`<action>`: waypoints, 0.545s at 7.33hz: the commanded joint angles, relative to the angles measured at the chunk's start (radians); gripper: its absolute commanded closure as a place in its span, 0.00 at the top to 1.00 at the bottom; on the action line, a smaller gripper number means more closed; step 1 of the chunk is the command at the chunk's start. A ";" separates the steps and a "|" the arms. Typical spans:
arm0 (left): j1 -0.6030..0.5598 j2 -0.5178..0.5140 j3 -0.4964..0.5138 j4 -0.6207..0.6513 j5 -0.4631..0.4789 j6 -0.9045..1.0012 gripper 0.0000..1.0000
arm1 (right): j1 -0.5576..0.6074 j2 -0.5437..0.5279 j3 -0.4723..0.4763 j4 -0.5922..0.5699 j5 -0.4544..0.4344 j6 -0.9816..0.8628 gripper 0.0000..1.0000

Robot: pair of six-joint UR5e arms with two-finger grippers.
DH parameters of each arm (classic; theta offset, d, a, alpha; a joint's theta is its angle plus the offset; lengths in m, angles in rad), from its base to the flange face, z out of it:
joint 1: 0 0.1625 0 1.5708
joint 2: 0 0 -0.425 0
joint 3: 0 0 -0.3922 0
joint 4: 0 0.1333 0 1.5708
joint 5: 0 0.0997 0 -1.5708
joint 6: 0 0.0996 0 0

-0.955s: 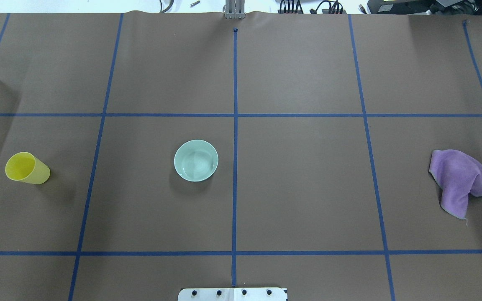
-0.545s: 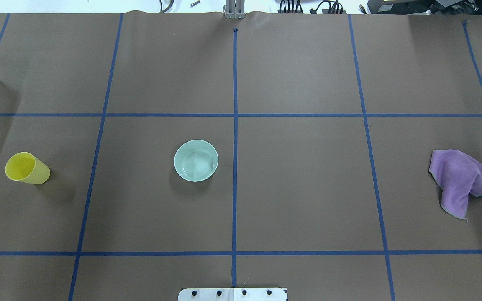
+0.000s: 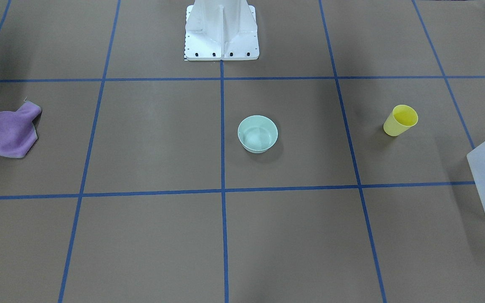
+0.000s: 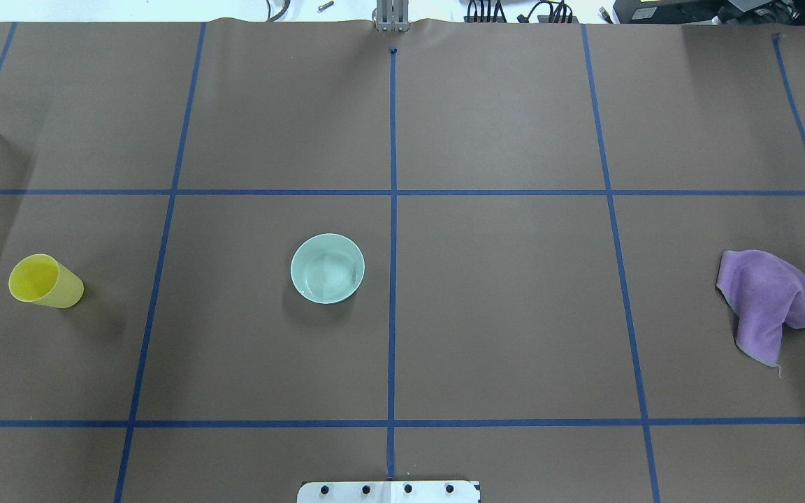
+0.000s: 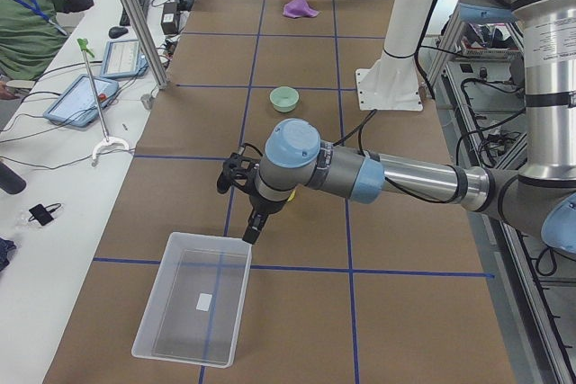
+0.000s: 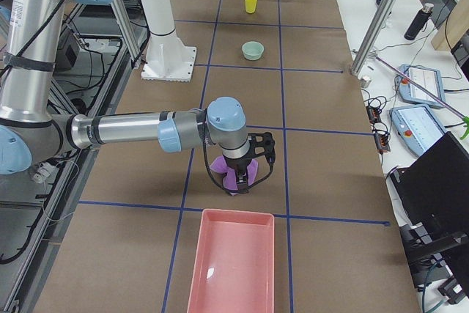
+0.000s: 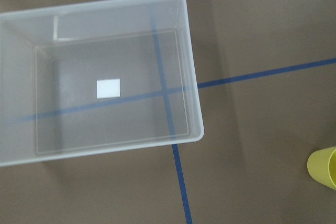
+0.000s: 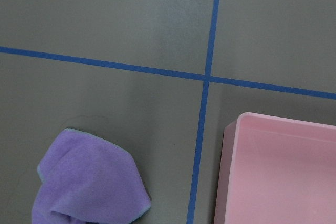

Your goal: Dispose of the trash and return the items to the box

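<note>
The yellow cup [image 4: 45, 281] stands upright at the left of the table, at the right in the front view [image 3: 400, 120]. The mint-green bowl [image 4: 327, 268] sits upright near the middle [image 3: 257, 134]. The frosted box [image 3: 484, 185] stands empty beyond the cup; the left wrist view looks down into it [image 7: 193, 87], with the cup's edge [image 7: 323, 167] at lower right. My left gripper [image 5: 251, 233] hangs above the table between cup and box. My right gripper [image 6: 239, 185] hangs over a purple cloth [image 4: 766, 300]. I cannot tell whether either is open or shut.
A pink bin [image 6: 233, 269] stands empty past the purple cloth; its corner [image 8: 283, 171] shows in the right wrist view beside the cloth [image 8: 84, 182]. The white pedestal base [image 3: 221, 29] stands at the robot's side of the table. Blue tape lines grid the brown surface.
</note>
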 commanded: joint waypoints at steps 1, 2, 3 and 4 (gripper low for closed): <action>-0.001 0.006 0.054 -0.209 -0.057 -0.033 0.99 | 0.000 0.004 0.001 0.012 0.017 0.002 1.00; 0.002 0.017 0.079 -0.259 -0.077 -0.042 0.99 | 0.000 0.004 0.001 0.012 0.020 0.004 1.00; 0.028 0.014 0.080 -0.269 -0.076 -0.121 0.99 | 0.000 0.005 0.003 0.012 0.023 0.004 1.00; 0.103 0.011 0.077 -0.275 -0.077 -0.229 0.99 | 0.000 0.007 0.006 0.012 0.038 0.014 1.00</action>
